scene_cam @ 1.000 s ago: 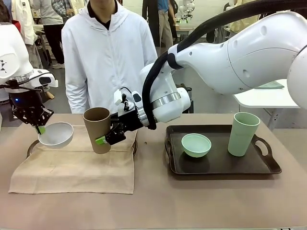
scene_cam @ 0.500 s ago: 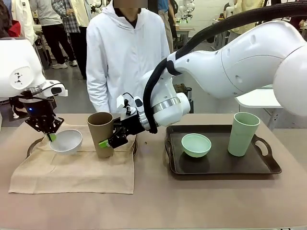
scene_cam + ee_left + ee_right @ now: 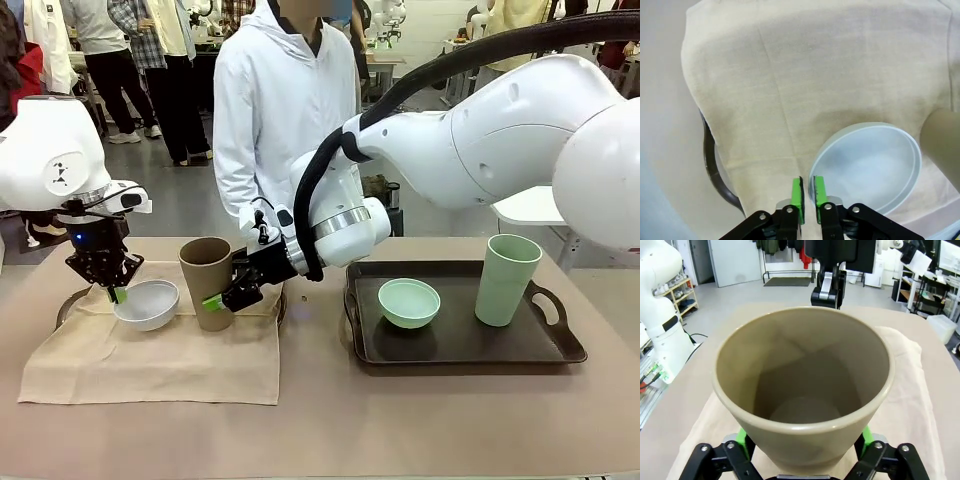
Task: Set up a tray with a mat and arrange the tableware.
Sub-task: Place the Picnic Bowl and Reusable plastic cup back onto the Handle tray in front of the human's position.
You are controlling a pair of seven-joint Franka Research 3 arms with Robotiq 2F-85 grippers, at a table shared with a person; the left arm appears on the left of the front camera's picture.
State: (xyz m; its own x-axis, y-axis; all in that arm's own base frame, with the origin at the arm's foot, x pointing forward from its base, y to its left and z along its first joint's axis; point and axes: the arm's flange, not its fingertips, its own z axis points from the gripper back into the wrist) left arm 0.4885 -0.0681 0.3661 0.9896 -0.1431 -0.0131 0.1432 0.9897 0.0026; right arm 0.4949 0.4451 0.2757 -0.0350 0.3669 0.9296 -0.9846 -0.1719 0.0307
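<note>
The table (image 3: 320, 420) has a flat brown top. A person in a white jacket (image 3: 285, 110) stands at its far edge. Behind them is a big room with a grey floor and more people standing about.

Near the left edge of the table lies a light tan cloth (image 3: 150, 365). It covers a dark tray, and one curved handle (image 3: 66, 303) sticks out from under it. Near the right edge sits a second dark tray (image 3: 560, 350) with nothing over it.

The white bowl (image 3: 148, 305) is small and round. It sits on the cloth toward the far left corner. The brown cup (image 3: 205, 285) is tall with no handle, and it is wider at the top. It stands upright on the cloth, just beside the bowl and nearer the middle of the table. The green bowl (image 3: 408, 302) sits in the second tray. The green cup (image 3: 506, 280) stands in that tray too, closer to the right edge.

The left tool (image 3: 117, 294) points down at the white bowl's left side. In the left wrist view its green pads (image 3: 797, 195) are close together, with the bowl's rim (image 3: 812, 177) pinched between them.

The right tool (image 3: 215, 300) reaches across to the low part of the brown cup. In the right wrist view a green pad (image 3: 742, 436) sits on each side of the cup (image 3: 800, 385). I cannot tell if they squeeze it.
</note>
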